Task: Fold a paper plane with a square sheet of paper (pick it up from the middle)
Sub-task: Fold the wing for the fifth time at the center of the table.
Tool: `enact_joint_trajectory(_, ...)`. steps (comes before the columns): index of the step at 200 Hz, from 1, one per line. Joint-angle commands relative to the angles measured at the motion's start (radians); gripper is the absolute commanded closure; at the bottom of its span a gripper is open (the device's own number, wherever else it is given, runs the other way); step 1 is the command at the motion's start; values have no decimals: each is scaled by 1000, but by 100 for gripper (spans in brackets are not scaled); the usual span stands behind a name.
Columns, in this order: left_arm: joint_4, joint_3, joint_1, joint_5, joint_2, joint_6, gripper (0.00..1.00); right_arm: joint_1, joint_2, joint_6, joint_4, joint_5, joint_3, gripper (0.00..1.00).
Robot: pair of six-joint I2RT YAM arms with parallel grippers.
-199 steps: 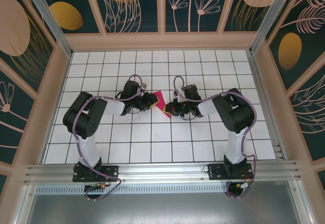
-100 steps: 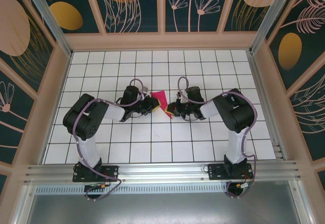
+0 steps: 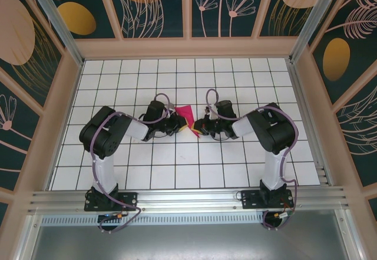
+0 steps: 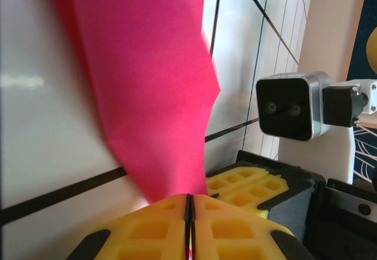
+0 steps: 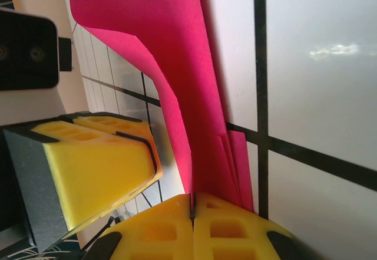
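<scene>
No readable text, label, brand or number anywhere -- nothing legible

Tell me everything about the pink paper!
The pink paper is thin, bright magenta and matte. It is folded into several layers with sharp creases. It is over the middle of the white gridded table. The left hand and the right hand each pinch an edge of it between shut yellow pads, and it curves between them.

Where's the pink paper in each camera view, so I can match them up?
Top external: pink paper at the middle of the white table.
Left wrist: centre, rising from the left pincer.
Right wrist: upper centre, running down into the right pincer.
Shared landmark: the table's black grid lines.
</scene>
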Motion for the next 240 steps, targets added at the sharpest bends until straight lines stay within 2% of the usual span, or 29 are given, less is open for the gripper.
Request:
enact_joint_trajectory(1,2,28,-6,8,21,-1,87,-11,23,-47,-117,34,-4,100)
enact_joint_trajectory(52,-108,65,-6,-17,55,31,90,-9,13,-65,-139,31,9,100)
enact_joint_trajectory(102,-232,89,-6,-65,68,67,92,-7,-34,-126,-224,22,53,89)
enact_joint_trajectory(149,-259,96,-5,-73,79,73,93,-1,-83,-195,-321,14,79,82)
enact_joint_trajectory(183,-263,98,-6,-72,73,74,93,5,-91,-221,-359,10,81,83)
enact_joint_trajectory(240,-240,124,-6,-42,31,84,89,7,-69,-200,-311,51,32,100)
